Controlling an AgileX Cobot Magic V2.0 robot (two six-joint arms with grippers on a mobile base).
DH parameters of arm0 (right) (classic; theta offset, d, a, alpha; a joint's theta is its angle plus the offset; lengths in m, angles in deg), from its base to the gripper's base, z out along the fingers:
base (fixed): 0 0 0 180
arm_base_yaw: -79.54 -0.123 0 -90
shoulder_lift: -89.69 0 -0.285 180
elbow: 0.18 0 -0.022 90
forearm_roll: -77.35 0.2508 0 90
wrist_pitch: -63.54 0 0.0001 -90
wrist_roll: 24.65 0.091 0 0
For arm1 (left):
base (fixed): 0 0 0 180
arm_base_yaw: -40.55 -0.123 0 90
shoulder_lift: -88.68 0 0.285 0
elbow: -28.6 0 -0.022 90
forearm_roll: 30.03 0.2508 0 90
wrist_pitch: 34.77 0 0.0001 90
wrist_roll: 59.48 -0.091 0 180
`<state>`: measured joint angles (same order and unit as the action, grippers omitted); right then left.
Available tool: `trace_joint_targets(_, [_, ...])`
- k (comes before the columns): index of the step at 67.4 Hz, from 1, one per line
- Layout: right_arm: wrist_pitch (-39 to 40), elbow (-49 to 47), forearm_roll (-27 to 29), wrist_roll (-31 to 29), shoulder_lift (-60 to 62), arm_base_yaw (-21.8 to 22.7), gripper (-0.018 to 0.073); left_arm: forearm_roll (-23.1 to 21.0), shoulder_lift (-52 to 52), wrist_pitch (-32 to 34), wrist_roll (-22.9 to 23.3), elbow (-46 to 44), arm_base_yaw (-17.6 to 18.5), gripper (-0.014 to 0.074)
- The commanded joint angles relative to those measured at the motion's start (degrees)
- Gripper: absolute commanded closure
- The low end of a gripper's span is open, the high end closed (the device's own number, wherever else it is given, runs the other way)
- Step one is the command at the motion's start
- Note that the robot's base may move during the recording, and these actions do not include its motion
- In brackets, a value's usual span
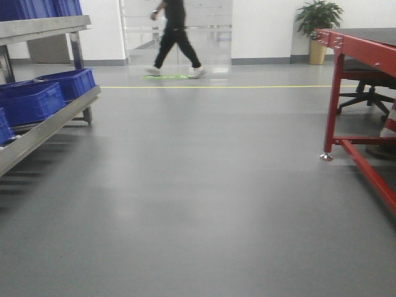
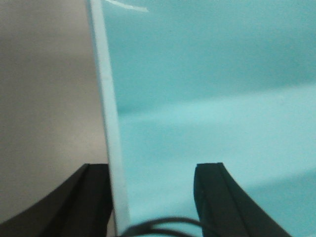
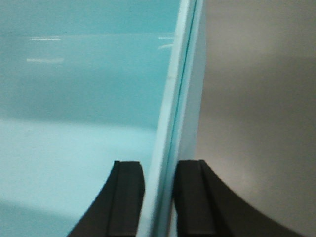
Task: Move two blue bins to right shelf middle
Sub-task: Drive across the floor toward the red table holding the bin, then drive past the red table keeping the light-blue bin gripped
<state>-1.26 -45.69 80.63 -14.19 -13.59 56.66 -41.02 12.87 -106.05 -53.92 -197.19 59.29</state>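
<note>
The right gripper (image 3: 159, 165) stands at 6 o'clock. Its two black fingers (image 3: 126, 197) press on both sides of the thin wall (image 3: 170, 98) of the pale turquoise bin (image 3: 74, 98). The wall runs up toward 12 o'clock, and the bin's inside fills the 9 o'clock side. The grey floor (image 3: 256, 98) lies at 3 o'clock.

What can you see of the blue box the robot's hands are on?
The blue bin looks pale blue-green up close, smooth and shiny like plastic, with streaks of light on it. Only one thin wall seen edge-on, its lighter rim and a broad flat face show; the rest is out of view. The right hand appears to pinch the wall from both sides. The left hand straddles the wall, open, with just one side against it.
</note>
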Motion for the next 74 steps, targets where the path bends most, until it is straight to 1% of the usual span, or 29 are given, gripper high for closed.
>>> trace_joint_targets(1, [6.56, -0.65, 1.18, 0.56, 0.07, -0.14, 0.0721, -8.84, -1.77, 2.18, -2.33, -1.14, 0.83, 0.0707])
trace_joint_targets(74, [6.56, -0.65, 1.18, 0.56, 0.07, -0.14, 0.0721, -8.84, -1.77, 2.18, -2.33, -1.14, 0.83, 0.0707])
